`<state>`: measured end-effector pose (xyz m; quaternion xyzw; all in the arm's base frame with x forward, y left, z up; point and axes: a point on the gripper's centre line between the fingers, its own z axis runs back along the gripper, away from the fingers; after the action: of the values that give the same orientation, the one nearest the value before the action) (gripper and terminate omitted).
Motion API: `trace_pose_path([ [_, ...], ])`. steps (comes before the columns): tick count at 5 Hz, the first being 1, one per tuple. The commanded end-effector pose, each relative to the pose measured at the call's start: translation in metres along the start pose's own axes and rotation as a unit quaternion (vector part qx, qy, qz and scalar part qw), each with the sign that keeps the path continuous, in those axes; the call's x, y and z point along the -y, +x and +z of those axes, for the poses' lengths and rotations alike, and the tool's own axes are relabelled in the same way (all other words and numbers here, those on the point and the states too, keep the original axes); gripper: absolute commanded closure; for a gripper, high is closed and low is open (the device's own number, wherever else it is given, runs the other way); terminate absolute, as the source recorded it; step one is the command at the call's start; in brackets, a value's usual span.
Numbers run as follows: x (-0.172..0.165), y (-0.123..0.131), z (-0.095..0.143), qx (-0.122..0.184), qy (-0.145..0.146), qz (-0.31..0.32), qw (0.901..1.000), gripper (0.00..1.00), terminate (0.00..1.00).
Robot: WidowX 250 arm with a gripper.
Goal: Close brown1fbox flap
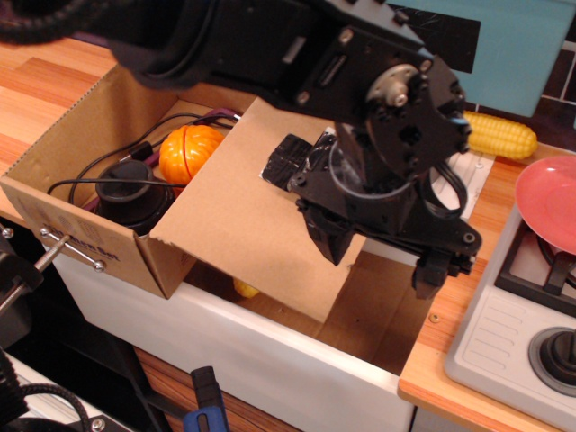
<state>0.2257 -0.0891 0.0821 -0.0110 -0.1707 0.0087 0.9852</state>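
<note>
Observation.image shows the wooden worktop carrying the brown1fbox, which sits at the left, its front corner overhanging the white sink basin. Its flap slopes from the box's far rim down to the right, plain face up, hanging outside the box over the basin. My hand hangs over the flap's right edge, fingers pointing down and parted, gripping nothing. Inside the box lie an orange pumpkin-like ball and a black round object. Far right rest a corn cob and a red plate.
</note>
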Motion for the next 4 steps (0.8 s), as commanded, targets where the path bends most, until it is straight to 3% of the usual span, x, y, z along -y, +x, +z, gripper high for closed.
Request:
trace_pose_path([
  [1, 0.000, 0.000, 0.000, 0.000, 0.000, 0.000, 1.0000, 0.00, 0.00],
  [2, 0.017, -0.008, -0.011, -0.021, 0.000, 0.009, 0.9997, 0.00, 0.00],
  [3, 0.025, -0.015, -0.024, -0.040, -0.019, 0.015, 0.9989, 0.00, 0.00],
  [4, 0.030, -0.026, -0.040, -0.022, 0.013, -0.014, 0.9996, 0.00, 0.00],
])
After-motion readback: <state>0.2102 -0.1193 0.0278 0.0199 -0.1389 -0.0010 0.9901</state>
